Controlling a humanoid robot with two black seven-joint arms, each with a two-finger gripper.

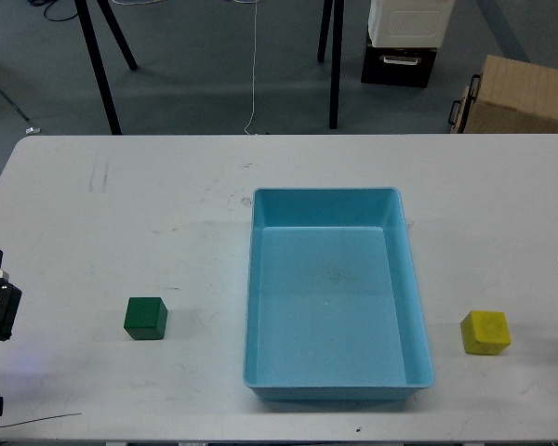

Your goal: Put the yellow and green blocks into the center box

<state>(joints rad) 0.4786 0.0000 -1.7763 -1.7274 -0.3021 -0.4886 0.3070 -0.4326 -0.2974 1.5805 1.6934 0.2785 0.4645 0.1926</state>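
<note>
Blue tray (418, 307), one green block (146, 319), one yellow block (485, 332)

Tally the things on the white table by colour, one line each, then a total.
Green: 1, the green block
Yellow: 1, the yellow block
Light blue: 1, the tray
Total: 3

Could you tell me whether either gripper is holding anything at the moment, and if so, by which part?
Nothing is held. The green block and yellow block sit untouched on the table, either side of the blue tray.
</note>
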